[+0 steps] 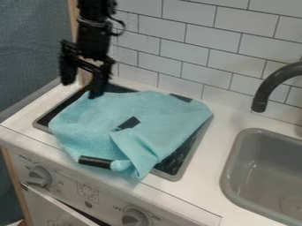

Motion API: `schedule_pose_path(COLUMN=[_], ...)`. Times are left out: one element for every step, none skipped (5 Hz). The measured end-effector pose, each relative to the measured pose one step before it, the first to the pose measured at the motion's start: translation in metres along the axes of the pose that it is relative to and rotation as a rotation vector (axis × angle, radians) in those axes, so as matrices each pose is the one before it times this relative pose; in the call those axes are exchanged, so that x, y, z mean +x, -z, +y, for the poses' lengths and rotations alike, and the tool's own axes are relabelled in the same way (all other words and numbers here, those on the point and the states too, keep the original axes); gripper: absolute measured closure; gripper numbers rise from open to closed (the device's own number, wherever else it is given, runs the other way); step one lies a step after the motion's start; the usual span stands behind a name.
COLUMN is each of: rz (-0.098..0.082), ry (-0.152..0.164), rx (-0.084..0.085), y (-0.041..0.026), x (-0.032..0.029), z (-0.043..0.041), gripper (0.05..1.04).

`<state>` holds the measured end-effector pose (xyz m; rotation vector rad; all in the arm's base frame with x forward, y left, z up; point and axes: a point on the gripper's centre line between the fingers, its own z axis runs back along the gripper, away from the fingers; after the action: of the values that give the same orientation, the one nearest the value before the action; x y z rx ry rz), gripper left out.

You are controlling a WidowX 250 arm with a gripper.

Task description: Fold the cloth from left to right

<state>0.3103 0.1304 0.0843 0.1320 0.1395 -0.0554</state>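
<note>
Sink and faucet near the cloth, 2 knobs below

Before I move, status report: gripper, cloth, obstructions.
Gripper open, by upper-left edge of cloth, contact unclear. Cloth rumpled across stovetop. Faucet right of cloth in view, not touching it.

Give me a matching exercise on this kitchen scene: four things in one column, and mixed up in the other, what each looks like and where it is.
Things:
1. cloth
2. faucet
3. sink
4. gripper

Looks and places:
A. gray, sunk into the counter
B. black, at the upper left edge of the light blue fabric
C. light blue, lying rumpled over the stove
D. dark and curved, at the right edge of the view

Right pairs: 1-C, 2-D, 3-A, 4-B
</note>
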Motion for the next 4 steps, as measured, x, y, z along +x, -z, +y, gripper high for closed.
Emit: schedule_pose_path(rz=[0.0127,0.0189,0.0240,-0.0019], ry=[-0.0465,-0.0134,-0.0072,0.0176], rx=[-0.0035,-0.0045,-0.0105,-0.0040], y=[0.01610,0.01208,0.01423,0.00982], x=[0.00813,0.01585,0.00313,0.00421], z=[0.02476,0.01028,0.00685,-0.00102], gripper=[0.084,0.084,0.084,0.084])
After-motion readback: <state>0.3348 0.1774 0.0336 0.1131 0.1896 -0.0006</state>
